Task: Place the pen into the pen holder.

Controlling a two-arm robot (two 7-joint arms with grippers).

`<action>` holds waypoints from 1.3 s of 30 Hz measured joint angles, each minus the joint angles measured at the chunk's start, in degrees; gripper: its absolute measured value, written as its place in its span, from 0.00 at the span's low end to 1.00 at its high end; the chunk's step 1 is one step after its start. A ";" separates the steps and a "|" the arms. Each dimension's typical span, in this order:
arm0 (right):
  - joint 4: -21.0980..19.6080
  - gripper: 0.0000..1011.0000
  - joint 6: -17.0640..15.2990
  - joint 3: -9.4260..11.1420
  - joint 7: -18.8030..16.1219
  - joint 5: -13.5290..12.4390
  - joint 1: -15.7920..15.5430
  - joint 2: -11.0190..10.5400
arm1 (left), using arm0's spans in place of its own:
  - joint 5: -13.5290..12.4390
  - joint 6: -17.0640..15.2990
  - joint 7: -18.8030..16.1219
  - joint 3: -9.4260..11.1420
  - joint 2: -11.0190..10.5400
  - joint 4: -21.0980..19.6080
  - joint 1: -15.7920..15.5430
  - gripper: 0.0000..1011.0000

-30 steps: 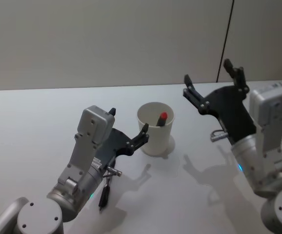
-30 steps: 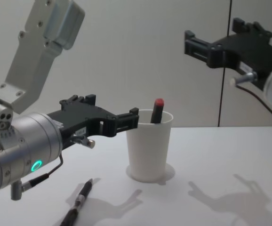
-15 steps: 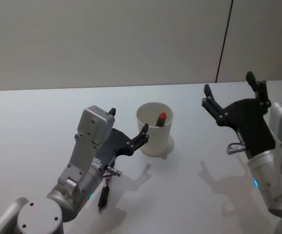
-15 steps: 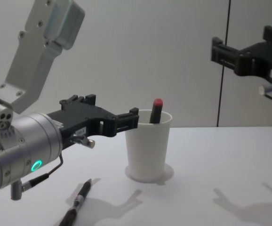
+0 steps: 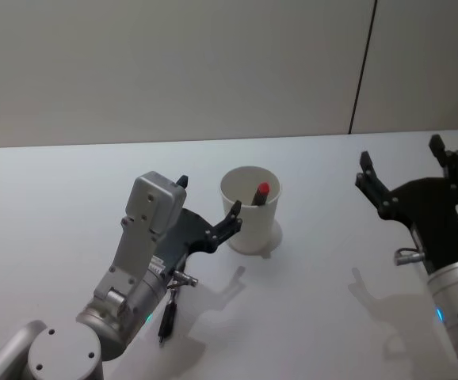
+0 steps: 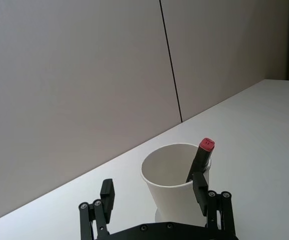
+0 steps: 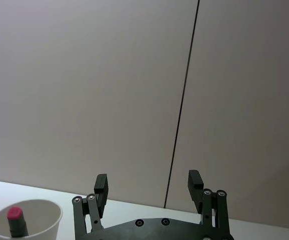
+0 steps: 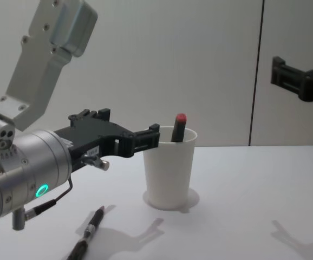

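The pen holder [image 5: 250, 212], a white paper cup, stands mid-table with a red-capped pen [image 5: 261, 192] leaning inside against its rim. A second, dark pen [image 5: 167, 315] lies flat on the table beside my left arm. My left gripper [image 5: 209, 196] hovers open and empty just left of the cup, at rim height. The left wrist view has the cup [image 6: 177, 192] straight ahead of the spread fingers [image 6: 107, 190]. My right gripper [image 5: 401, 154] is raised well to the right of the cup, open and empty. The right wrist view catches the cup [image 7: 32, 222] at its lower edge.
The white table [image 5: 47, 206] stretches wide around the cup. A plain wall with a dark vertical seam [image 5: 362, 67] stands behind it. From the chest view the dark pen [image 8: 87, 236] lies near the front edge, below my left gripper [image 8: 135, 132].
My right gripper has drawn away from the cup, moving right and slightly down, still open. The left arm, the cup and both pens have stayed put.
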State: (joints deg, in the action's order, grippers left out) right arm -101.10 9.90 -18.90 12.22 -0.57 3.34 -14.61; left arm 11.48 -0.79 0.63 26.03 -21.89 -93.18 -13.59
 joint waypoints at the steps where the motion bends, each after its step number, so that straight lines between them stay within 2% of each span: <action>1: -0.05 0.99 -0.10 0.14 0.16 -0.17 -0.24 -0.14 | 0.00 0.00 0.00 0.00 0.00 0.00 0.00 0.99; 16: -0.47 0.99 -0.59 0.92 1.02 -1.13 -1.59 -0.92 | 0.00 -0.02 0.00 -0.01 0.00 0.00 0.01 0.99; 21: -0.53 0.99 -0.65 1.04 1.16 -1.25 -1.82 -1.04 | 0.04 -1.17 -0.04 -0.17 -0.17 -0.42 0.17 0.99; 25: -0.55 0.99 -0.67 1.11 1.21 -1.31 -1.93 -1.09 | 0.52 -3.02 -0.34 -0.43 -0.45 -1.21 0.41 0.99; 31: -0.60 0.99 -0.71 1.16 1.27 -1.38 -2.05 -1.14 | 1.99 -7.99 -1.61 -1.03 -1.13 -3.25 1.01 0.99; 39: -0.64 0.99 -0.75 1.20 1.32 -1.43 -2.11 -1.18 | 3.71 -16.56 -4.54 -1.91 -2.12 -6.90 2.17 0.99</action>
State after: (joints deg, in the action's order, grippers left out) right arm -101.73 9.15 -17.70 13.54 -2.01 1.23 -15.78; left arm 15.19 -17.35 -3.91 24.12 -24.02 -100.07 -11.41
